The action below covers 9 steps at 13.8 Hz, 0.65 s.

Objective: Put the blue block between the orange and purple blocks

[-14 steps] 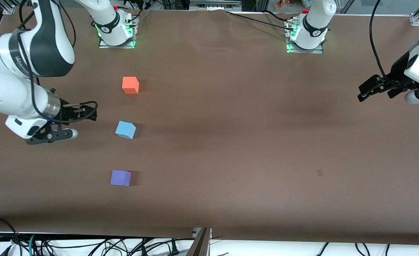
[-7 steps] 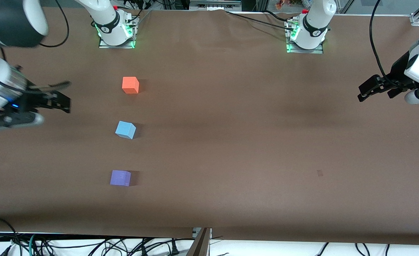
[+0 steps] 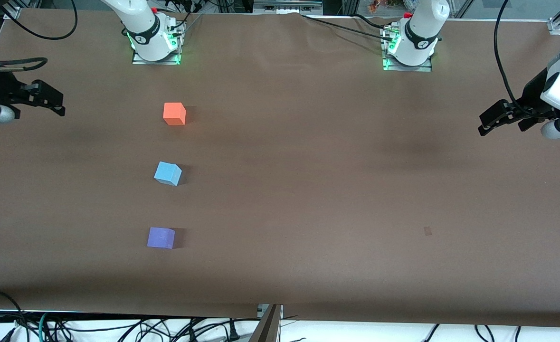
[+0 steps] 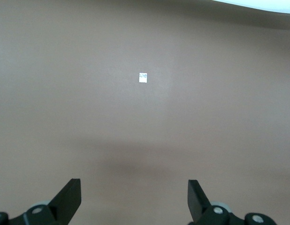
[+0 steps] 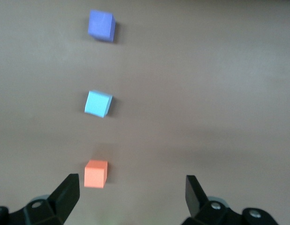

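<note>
Right tool [image 3: 59, 105] wide, empty, over table edge, well apart from blue block [image 3: 167, 173]; left tool [image 3: 486, 124] wide, waiting.

My front camera sits high, facing both bases across the whole bench [image 3: 308, 190]. My left wrist camera looks down from high up on bare brown cover with one small white tag [image 4: 143, 78]. My right wrist camera shares the blue block [image 5: 98, 103], orange block [image 5: 95, 174] and purple block [image 5: 101, 25] with the front.
</note>
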Motion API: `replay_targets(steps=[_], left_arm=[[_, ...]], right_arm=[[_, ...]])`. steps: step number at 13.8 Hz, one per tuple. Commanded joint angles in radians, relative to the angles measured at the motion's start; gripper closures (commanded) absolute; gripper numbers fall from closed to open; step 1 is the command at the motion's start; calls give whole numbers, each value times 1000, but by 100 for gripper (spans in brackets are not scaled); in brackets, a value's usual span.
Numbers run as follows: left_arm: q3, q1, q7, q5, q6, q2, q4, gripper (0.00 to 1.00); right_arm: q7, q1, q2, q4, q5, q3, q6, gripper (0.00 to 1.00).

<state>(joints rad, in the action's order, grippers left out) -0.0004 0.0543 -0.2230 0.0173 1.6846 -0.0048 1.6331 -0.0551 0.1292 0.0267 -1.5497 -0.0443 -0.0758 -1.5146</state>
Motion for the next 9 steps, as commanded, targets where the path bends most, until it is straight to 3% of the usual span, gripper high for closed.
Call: replay_targets(steps=[1,9], left_arm=[[-1,2,-6,-19,-13,14,-30,0],[-7,2,-4,-19,-19,12,-30,0]], right_arm=[[26,-36,-22,-23,1,37,51,0],[57,-14,36,45,3,42,54,0]])
